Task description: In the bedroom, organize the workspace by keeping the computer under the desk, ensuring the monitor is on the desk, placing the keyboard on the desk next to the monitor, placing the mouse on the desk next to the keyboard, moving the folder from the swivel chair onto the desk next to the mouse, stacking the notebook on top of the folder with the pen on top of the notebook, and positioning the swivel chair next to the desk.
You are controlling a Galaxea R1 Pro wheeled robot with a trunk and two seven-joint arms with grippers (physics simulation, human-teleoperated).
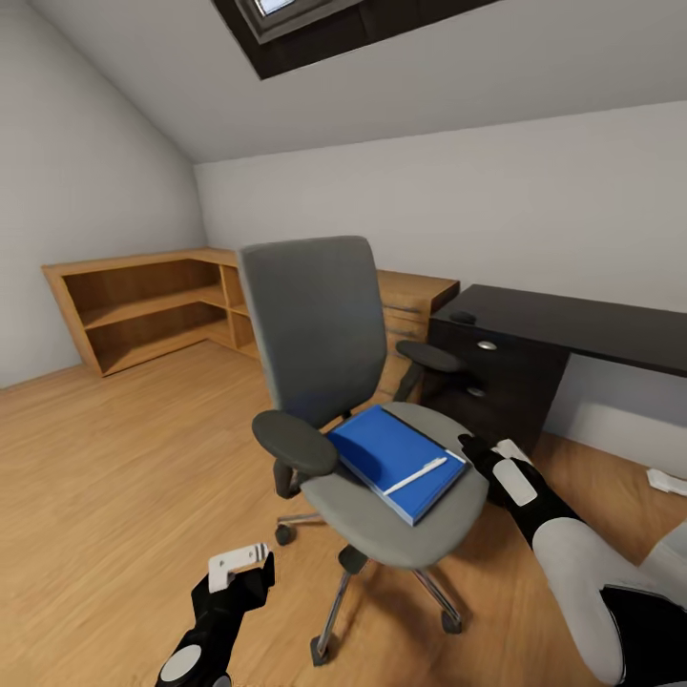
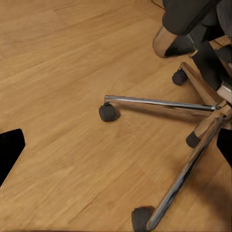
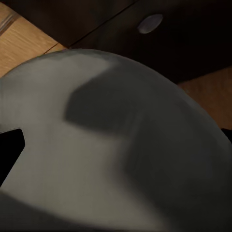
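**One folder to lift from the chair seat**

Two end effectors flank the swivel chair point(image 1: 353, 401). The folder point(image 1: 396, 461) lies flat on the seat with the pen point(image 1: 416, 474) resting across it; whether a notebook sits between them I cannot tell. The desk point(image 1: 582, 329) stands just behind the chair, its drawer unit point(image 1: 496, 377) closed, so nothing of its contents shows. A small dark lump near the desk's corner may be the mouse point(image 1: 464, 317).

By my reading, the step in hand is moving the folder onto the desk. The right end effector point(image 1: 482, 448) hovers at the seat's edge, just beside the folder's corner, holding nothing; whether its fingers are parted I cannot tell. The left end effector point(image 1: 239, 565) hangs low over the wooden floor point(image 2: 58, 72) near the chair's chrome base point(image 2: 193, 159), empty, fingers apparently spread.

Next it calls for sliding under the folder's edge without rolling the pen off.
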